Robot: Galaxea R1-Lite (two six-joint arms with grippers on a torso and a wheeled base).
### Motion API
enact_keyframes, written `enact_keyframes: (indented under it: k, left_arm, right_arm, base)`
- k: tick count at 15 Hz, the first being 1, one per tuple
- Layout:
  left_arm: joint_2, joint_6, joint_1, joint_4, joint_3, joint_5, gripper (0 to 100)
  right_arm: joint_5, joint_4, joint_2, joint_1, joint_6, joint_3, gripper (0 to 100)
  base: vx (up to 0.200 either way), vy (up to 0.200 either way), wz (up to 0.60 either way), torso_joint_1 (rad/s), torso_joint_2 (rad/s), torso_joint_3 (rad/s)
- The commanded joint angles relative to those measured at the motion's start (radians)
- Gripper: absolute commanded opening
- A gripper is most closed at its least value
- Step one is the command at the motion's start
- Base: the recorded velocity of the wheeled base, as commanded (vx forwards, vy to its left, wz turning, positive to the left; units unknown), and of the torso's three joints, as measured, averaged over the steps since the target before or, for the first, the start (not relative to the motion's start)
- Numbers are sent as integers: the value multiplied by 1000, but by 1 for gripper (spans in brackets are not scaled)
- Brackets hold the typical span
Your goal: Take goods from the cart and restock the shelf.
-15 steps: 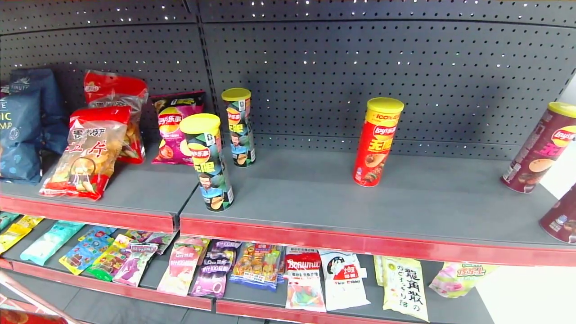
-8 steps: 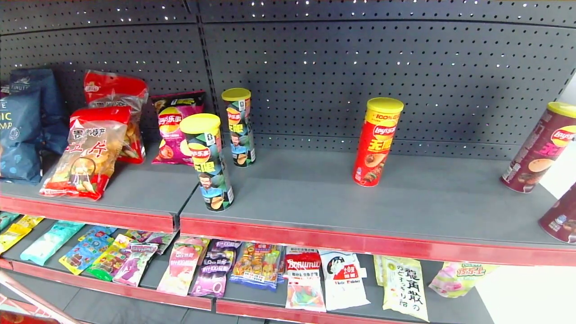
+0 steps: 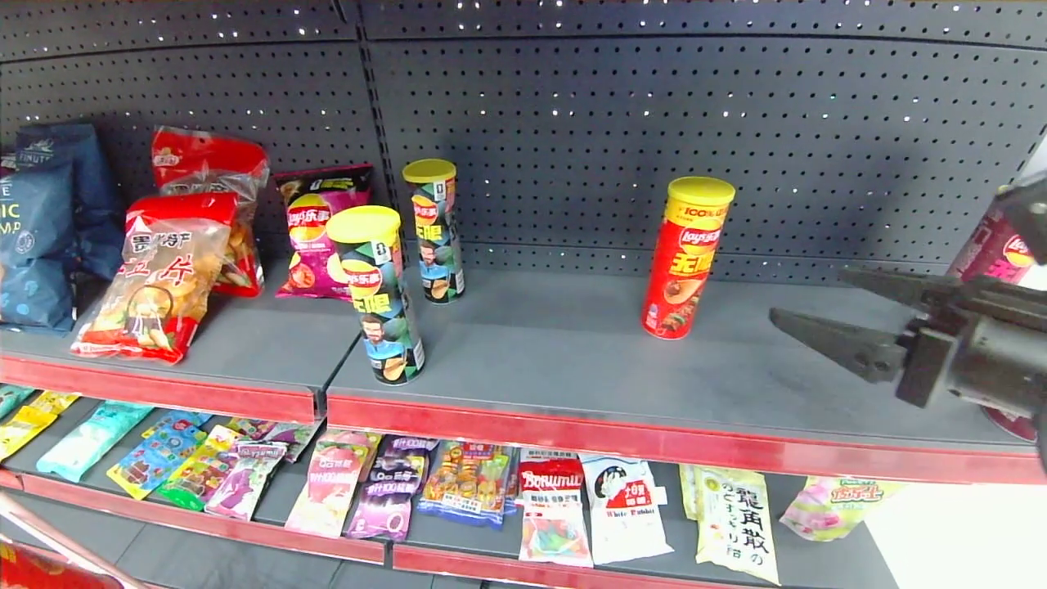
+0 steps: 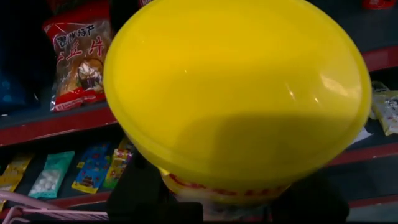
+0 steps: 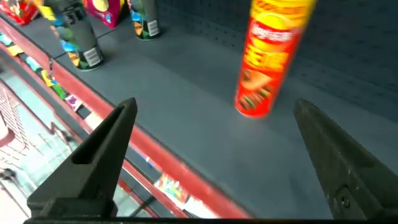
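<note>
I start at the left. Blue bags [image 3: 41, 237] and red bags [image 3: 164, 278] lean at the left end of the shelf [image 3: 532, 343], with a purple bag [image 3: 315, 233] next to them. Then two green cans [image 3: 376, 294] stand up straight, one in front of the other. After them comes a wide bare patch of shelf. Then one red can [image 3: 685, 258] stands up near the back wall.

My right gripper [image 3: 806, 294] hangs over the right end of the shelf. Its fingers are wide apart and hold nothing. They point left, at the red can, which is near but not touching. A dark red can [image 3: 994, 245] stands behind that arm.

My left gripper [image 4: 227, 202] is out in front of the shelves, well apart from them. It is clamped on the held can [image 4: 236, 93], which has a yellow lid. The lid is turned toward my wrist camera. I cannot tell for sure if this can is straight up or tipped.

I think this is the step where the open right gripper reaches for the red can on the shelf. What matters most is the red can, ahead of the right gripper. The can has to end up between the open fingers. The right gripper is nearer the shelf, and it is empty, so I judge the right arm does the reaching. If I aim too far to one side, I could bump the red can.
</note>
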Motion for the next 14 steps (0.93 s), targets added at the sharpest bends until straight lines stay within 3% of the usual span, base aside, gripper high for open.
enact_keyframes:
  k: [1, 6, 14]
  left_arm:
    - [38, 0, 0, 0, -14, -3, 0]
    - [38, 0, -1, 0, -17, -3, 0]
    - [35, 0, 0, 0, -18, 2, 0]
  right_arm:
    - [-1, -99, 286, -33, 14, -106, 100]
    - [-16, -126, 446, -94, 14, -292, 100]
    - [-16, -126, 552, -89, 16, -413, 100]
  base:
    - [0, 0, 0, 0, 0, 0]
    - [0, 0, 0, 0, 0, 0]
    - [0, 0, 0, 0, 0, 0]
